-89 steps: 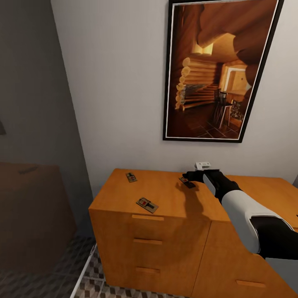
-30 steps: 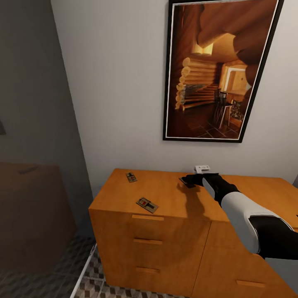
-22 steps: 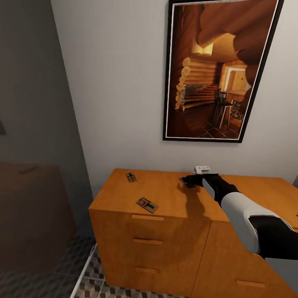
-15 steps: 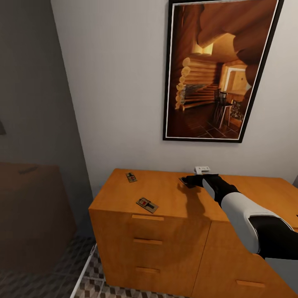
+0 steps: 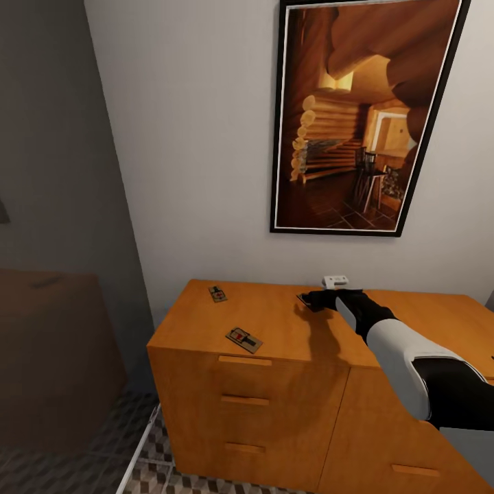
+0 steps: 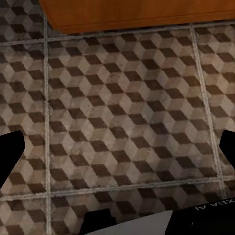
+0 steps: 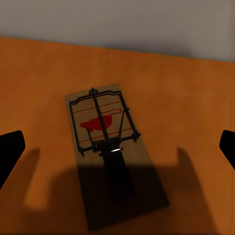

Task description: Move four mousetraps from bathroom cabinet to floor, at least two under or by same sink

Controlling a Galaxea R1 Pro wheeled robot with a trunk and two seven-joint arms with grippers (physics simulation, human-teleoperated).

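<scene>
Step in hand: first pick-up, judging by three mousetraps on the cabinet (image 5: 274, 329) top — one under the right gripper (image 5: 314, 300), one (image 5: 218, 293) near the back left, one (image 5: 243, 338) by the front edge. Right arm reaches across the top; in the right wrist view the target mousetrap (image 7: 110, 142) lies flat between spread fingers, ungrasped. Next move, I judge: lower, then close on the board. Left gripper (image 6: 117, 161) hangs open over the bathroom floor (image 6: 122, 107).

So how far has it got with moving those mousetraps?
Barely started. Three mousetraps show on the cabinet, none on the floor. The right gripper hangs open over one mousetrap, not gripping it. Two others lie untouched. The left gripper is open, empty. All carrying remains.
</scene>
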